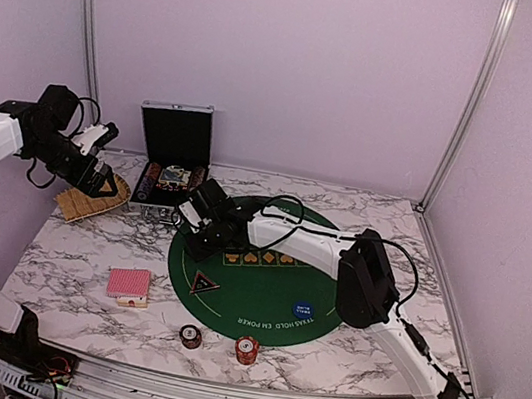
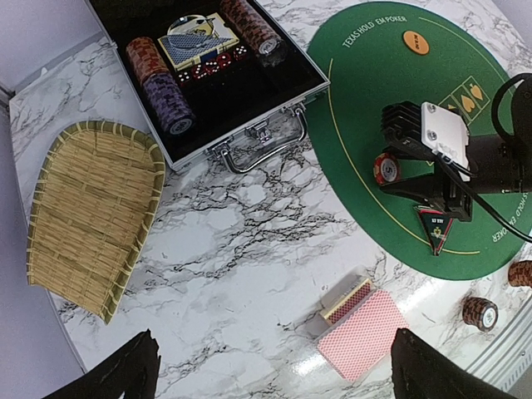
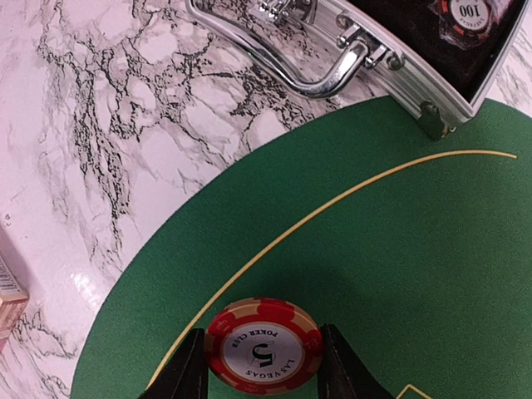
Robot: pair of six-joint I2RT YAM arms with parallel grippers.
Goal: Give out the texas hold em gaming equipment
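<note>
Poker chip (image 3: 263,345) is sitting pinched by its rim between fingers of right gripper (image 3: 262,366), face twd wrist cam, over left part of green mat (image 3: 399,274) w/ case (image 3: 374,58) just beyond; left gripper (image 1: 102,179) is hanging wide open, well apart, nr woven tray (image 2: 91,216), so right arm is nearer
</note>
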